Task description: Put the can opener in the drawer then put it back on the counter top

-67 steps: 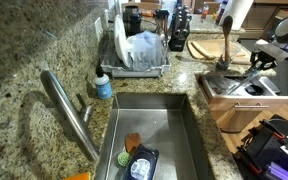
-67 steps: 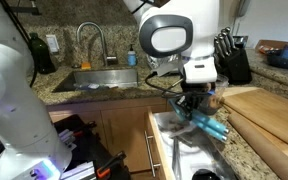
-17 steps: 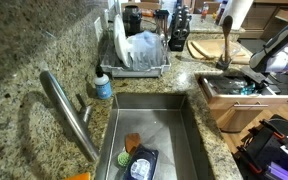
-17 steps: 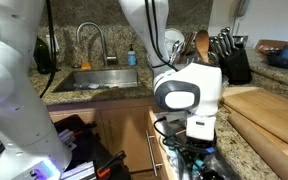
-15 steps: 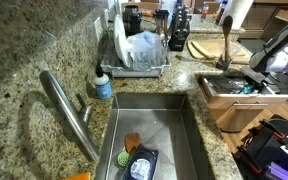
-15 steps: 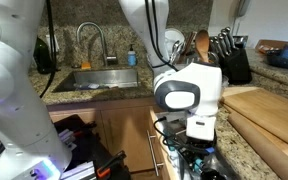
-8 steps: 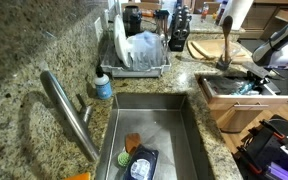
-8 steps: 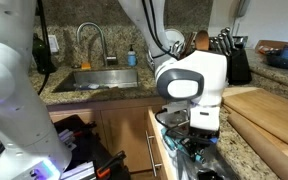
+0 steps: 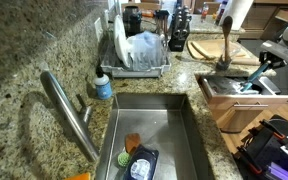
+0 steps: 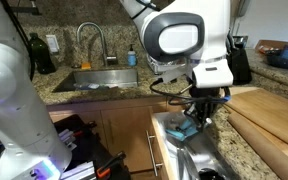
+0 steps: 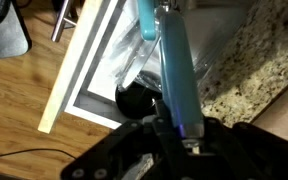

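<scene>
The arm has come up. A second ago the gripper point(image 10: 204, 112) sat low inside the open drawer point(image 10: 158, 140); now it hangs above it, jaws clamped narrow on the can opener point(image 10: 188, 128). In the wrist view the teal handles point(image 11: 172, 70) run straight out from the closed claw, over the drawer's white inside and close to its edge on the counter top point(image 11: 249, 55) side. In an exterior view the tool point(image 9: 252, 83) slants down from the claw, clear of the drawer's floor. By the look of it the drawer half of the task is done and the return has begun: the tool is regrasped and lifted, and still has to be carried sideways over the granite edge and set down there.
</scene>
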